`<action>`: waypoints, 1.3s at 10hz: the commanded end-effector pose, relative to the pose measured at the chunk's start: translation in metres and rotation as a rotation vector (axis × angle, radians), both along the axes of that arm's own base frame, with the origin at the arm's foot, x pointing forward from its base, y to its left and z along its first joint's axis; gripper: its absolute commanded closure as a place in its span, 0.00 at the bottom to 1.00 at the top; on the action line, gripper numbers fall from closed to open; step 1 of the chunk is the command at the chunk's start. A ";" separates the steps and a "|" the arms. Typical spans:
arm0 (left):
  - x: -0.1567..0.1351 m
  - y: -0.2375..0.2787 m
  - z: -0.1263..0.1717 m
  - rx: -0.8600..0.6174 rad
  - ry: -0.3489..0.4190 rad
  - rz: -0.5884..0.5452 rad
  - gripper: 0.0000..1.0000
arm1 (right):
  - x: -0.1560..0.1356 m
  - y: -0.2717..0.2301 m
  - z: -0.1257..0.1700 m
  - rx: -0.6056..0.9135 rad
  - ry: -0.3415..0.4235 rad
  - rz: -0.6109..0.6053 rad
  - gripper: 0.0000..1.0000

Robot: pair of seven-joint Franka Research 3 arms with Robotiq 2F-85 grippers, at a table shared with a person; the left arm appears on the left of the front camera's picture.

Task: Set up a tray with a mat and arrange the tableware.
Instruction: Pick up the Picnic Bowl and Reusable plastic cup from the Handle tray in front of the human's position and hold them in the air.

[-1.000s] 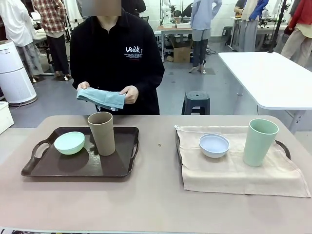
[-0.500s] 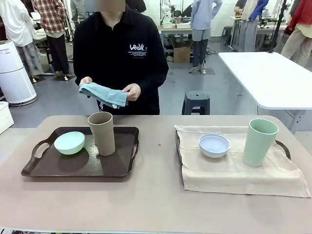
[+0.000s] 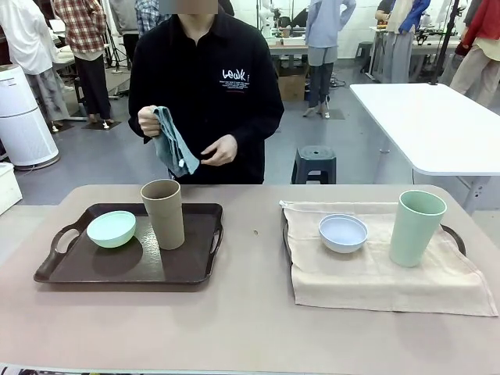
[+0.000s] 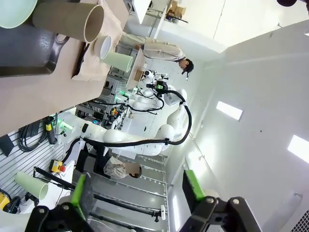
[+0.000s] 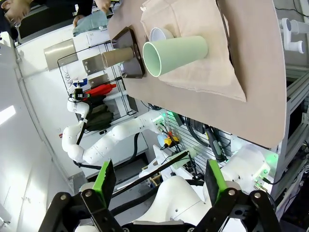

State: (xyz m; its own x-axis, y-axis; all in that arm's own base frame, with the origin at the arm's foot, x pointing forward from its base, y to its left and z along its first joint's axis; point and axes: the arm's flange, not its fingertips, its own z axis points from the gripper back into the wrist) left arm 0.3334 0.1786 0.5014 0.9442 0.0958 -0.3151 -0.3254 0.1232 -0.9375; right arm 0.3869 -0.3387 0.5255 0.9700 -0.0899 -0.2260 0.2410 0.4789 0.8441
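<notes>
Left wrist view: the left gripper (image 4: pixel 139 186) hangs spread and empty, well back from the bench (image 4: pixel 46 99). Far ahead of it, a tall tan-brown handleless cup (image 4: pixel 67 21) and a small mint-green round bowl (image 4: pixel 14 9) stand on a bare dark brown tray (image 4: pixel 24 54). The right gripper (image 5: pixel 159 176), likewise spread and empty, faces a distant tall pale green cup (image 5: pixel 176 54) and pale bluish-white bowl (image 5: pixel 159 35) on a beige cloth mat (image 5: pixel 212 72). Beyond both, the person's hands (image 3: pixel 219 150) hold a blue-green cloth (image 3: pixel 173 144), probably the bare tray's mat, so the arms likely wait.

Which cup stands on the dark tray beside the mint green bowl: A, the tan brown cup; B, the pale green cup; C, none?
A: the tan brown cup stands upright on the dark tray next to the mint green bowl; the pale green cup is on the beige cloth.
</notes>
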 end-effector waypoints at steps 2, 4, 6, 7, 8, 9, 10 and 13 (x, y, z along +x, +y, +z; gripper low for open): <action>0.000 0.000 0.000 0.000 0.000 0.000 0.02 | 0.000 0.000 0.000 0.000 0.000 0.000 0.03; -0.011 0.003 0.029 0.268 -0.028 -0.003 0.01 | 0.010 0.028 0.035 -0.124 -0.102 0.021 0.03; -0.016 -0.010 0.079 0.599 -0.005 -0.015 0.01 | 0.035 0.105 0.099 -0.300 -0.233 0.148 0.03; -0.014 -0.020 0.098 0.739 0.009 -0.008 0.01 | 0.051 0.151 0.117 -0.366 -0.305 0.255 0.03; -0.010 -0.033 0.107 0.905 0.042 -0.007 0.01 | 0.066 0.199 0.123 -0.433 -0.423 0.360 0.03; -0.003 -0.048 0.115 1.030 0.068 -0.024 0.01 | 0.077 0.253 0.120 -0.492 -0.574 0.497 0.03; 0.010 -0.055 0.121 1.039 0.057 0.050 0.01 | 0.077 0.293 0.116 -0.386 -0.611 0.628 0.03; -0.013 -0.034 0.126 0.904 0.000 0.013 0.01 | 0.080 0.285 0.155 -0.441 -0.519 0.533 0.03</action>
